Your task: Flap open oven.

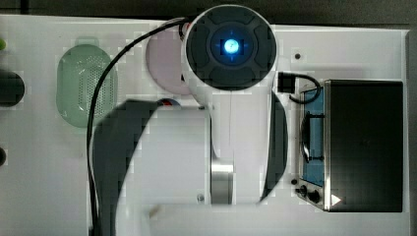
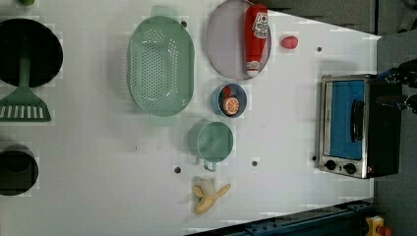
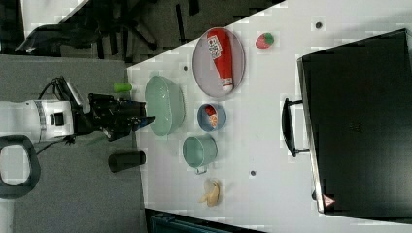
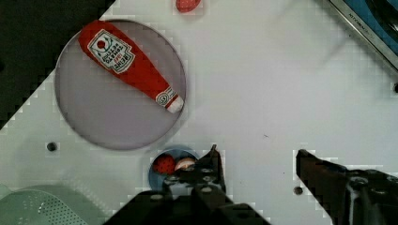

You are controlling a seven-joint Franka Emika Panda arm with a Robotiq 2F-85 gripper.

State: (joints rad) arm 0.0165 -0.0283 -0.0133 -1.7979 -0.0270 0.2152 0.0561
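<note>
Silver-framed oven (image 2: 356,127) stands well apart from the open, empty end effector (image 4: 257,164)

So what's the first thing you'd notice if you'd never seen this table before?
Probably the big oven with its blue glass door shut, at the left view's right edge. Next, the bright red ketchup bottle lying on a pale round plate near the left view's top. The robot's gripper hangs open above the white table, holding nothing.

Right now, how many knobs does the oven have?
2. Both knobs sit side by side below the blue glass door of the oven, at the left view's bottom: one nearer the silver edge, the other beside it. More could be hidden.
</note>
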